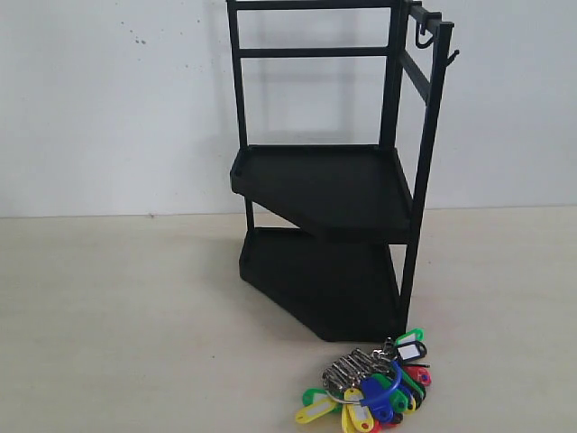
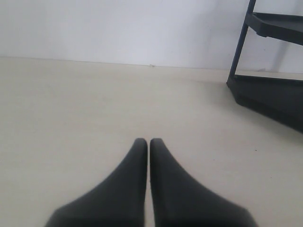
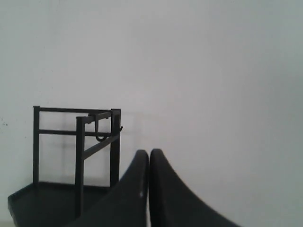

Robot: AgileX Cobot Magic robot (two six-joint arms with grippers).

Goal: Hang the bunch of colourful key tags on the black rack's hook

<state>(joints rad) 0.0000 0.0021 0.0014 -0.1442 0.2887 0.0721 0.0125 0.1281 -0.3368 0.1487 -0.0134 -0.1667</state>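
The left gripper (image 2: 149,142) sits low over the counter (image 1: 117,316), closed on nothing. The black rack (image 1: 329,194) stands upright. The colourful key tag bunch (image 1: 374,388) lies on the counter just beside its front post's foot, far below the hook (image 1: 453,58). The right gripper (image 3: 149,152) is raised to upper-tray height, also closed and holding nothing.

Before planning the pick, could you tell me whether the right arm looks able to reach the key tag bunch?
Probably yes: the key tag bunch lies uncovered on the table, open from above; the black rack stands just behind it. The right fingers are shut.
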